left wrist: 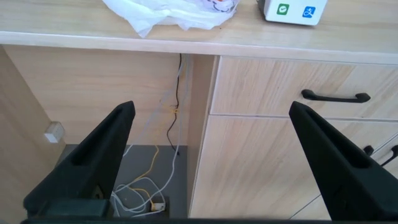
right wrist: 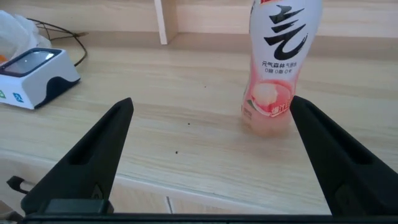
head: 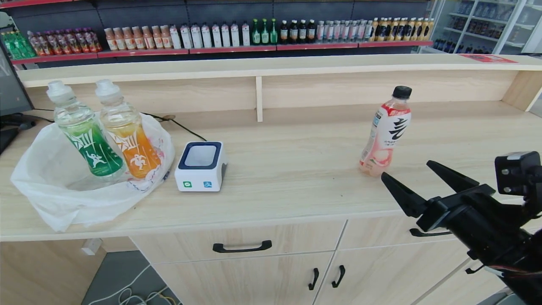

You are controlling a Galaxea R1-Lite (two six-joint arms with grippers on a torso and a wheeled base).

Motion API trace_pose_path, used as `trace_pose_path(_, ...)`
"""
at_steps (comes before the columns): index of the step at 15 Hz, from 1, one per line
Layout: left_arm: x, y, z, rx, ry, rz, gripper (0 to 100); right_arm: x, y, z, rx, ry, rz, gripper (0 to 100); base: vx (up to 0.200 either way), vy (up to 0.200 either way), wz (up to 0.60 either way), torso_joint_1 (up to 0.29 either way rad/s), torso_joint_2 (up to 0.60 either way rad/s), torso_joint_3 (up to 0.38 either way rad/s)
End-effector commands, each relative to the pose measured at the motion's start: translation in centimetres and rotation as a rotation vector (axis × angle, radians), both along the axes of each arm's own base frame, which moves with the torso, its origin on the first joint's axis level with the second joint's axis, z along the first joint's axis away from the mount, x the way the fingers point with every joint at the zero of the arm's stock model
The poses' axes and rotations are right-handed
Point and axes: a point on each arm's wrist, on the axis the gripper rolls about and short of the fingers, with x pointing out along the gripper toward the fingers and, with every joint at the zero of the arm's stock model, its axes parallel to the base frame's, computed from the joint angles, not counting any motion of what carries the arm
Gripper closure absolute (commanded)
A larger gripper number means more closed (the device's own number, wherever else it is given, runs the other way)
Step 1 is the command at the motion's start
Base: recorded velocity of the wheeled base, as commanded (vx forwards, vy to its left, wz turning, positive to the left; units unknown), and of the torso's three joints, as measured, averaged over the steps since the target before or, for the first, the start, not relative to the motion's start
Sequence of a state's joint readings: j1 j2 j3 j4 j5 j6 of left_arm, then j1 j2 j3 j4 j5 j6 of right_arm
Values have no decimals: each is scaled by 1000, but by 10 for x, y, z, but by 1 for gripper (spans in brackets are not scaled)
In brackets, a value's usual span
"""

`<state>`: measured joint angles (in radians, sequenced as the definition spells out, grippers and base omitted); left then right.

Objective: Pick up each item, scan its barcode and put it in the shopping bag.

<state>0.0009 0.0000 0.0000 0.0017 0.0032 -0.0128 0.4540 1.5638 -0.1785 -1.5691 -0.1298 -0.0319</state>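
A pink peach-drink bottle (head: 385, 135) with a black cap stands upright on the right part of the wooden counter (head: 296, 169). My right gripper (head: 406, 169) is open just in front of and slightly right of it, nothing between its fingers. In the right wrist view the pink bottle (right wrist: 280, 68) stands ahead, close to one finger of the open right gripper (right wrist: 211, 102). A white scanner (head: 199, 167) sits mid-left. The white shopping bag (head: 51, 186) at the left holds a green bottle (head: 87, 135) and an orange bottle (head: 129, 135), both upright. My left gripper (left wrist: 211, 109) is open in front of the counter edge.
A raised back ledge with a vertical divider (head: 259, 99) runs behind the counter. Drawers and cabinet doors with black handles (head: 241, 247) lie under it. Cables (left wrist: 149, 186) lie on the floor by the cabinet. A monitor (head: 10, 93) stands at the far left.
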Motion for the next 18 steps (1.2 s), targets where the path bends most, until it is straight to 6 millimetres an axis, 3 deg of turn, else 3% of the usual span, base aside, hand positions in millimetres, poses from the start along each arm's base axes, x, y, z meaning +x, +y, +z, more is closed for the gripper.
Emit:
trace_pose_path(1, 0, 0, 0, 0, 0, -1, 0, 10, 5, -11, -23, 43, -2, 0, 0, 0, 0, 0, 0, 0)
trace_pose_path(3, 0, 0, 0, 0, -2, 1, 0, 14, 5, -12, -25, 51, -7, 0, 0, 0, 0, 0, 0, 0)
trace_pose_path(8, 0, 0, 0, 0, -2, 1, 0, 59, 8, -11, -12, 23, -73, 0, 0, 0, 0, 0, 0, 0)
trace_pose_path(10, 0, 0, 0, 0, 0, 1, 0, 69, 10, -15, -14, 27, -79, 0, 0, 0, 0, 0, 0, 0)
trace_pose_path(13, 0, 0, 0, 0, -2, 1, 0, 99, -1, -22, -26, 24, -152, 0, 0, 0, 0, 0, 0, 0)
trace_pose_path(18, 0, 0, 0, 0, 0, 1, 0, 116, 1, -26, -23, 17, -161, 0, 0, 0, 0, 0, 0, 0)
